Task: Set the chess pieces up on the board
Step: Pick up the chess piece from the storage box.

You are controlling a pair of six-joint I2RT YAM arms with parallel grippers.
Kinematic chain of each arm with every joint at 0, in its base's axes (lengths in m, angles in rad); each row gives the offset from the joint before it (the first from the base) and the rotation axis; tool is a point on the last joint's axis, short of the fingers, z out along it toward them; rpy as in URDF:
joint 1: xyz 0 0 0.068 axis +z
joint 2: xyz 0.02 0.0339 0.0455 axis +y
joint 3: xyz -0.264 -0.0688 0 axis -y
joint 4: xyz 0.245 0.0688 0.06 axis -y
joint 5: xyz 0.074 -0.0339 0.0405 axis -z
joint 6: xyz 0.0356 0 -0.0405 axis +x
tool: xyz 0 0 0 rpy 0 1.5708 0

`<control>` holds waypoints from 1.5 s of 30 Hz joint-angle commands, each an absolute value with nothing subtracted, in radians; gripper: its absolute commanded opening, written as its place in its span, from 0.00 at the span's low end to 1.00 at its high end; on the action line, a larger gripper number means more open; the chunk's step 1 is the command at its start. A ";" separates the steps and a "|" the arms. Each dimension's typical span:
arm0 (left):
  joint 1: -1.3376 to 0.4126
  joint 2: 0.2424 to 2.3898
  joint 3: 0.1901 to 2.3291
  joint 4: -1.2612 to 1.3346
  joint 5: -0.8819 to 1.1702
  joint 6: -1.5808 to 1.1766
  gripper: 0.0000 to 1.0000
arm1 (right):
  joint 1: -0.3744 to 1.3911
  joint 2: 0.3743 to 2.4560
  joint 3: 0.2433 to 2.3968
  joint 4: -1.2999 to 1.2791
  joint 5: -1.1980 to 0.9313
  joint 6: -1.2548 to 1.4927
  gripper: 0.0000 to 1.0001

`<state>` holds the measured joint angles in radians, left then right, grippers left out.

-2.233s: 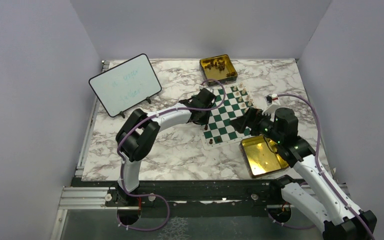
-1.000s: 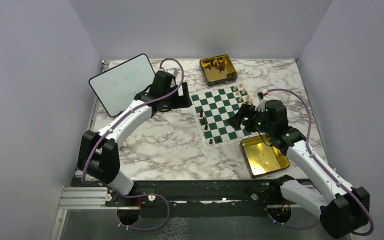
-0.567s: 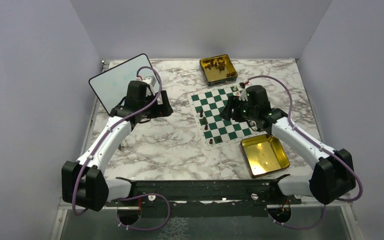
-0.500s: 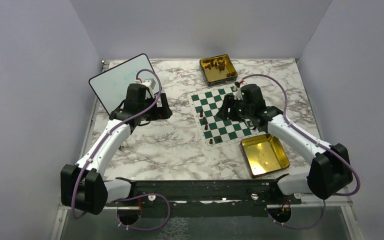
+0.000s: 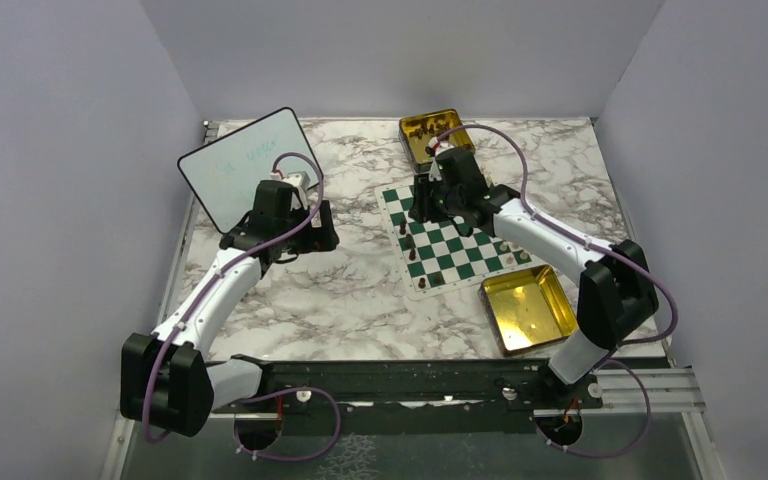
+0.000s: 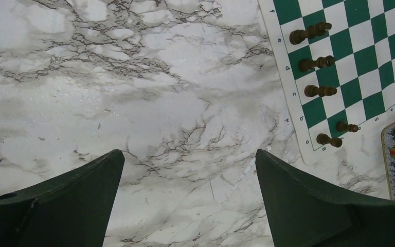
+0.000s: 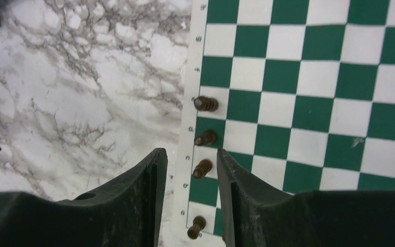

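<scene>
The chess pieces (image 7: pixel 205 138), dark ones standing along the board's (image 7: pixel 313 77) left edge, look tiny, light, rigid and easily toppled, so pinch one at the waist. The right gripper (image 7: pixel 191 151) hovers above them, narrowly parted and seemingly empty. The left gripper (image 6: pixel 189 152) gapes wide beside the board.

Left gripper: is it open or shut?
Open. The left gripper has its fingers wide apart, only marble table between them.

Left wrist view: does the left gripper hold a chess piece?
No, the left gripper is wide open, and only the marble table shows in the gap.
</scene>
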<state>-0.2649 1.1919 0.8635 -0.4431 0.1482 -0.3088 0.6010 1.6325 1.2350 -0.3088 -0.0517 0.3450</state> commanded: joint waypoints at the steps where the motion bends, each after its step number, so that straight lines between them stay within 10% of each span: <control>1: -0.265 1.155 0.869 -0.417 0.137 -0.296 0.99 | 0.597 1.682 1.342 -0.297 0.083 0.261 0.45; 22: -0.266 1.148 0.851 -0.405 0.158 -0.299 0.99 | 0.381 2.411 2.264 -0.287 0.209 -0.007 0.49; 45: -0.266 1.171 0.851 -0.404 0.171 -0.298 0.99 | 0.296 2.663 2.355 -0.065 0.146 -0.085 0.39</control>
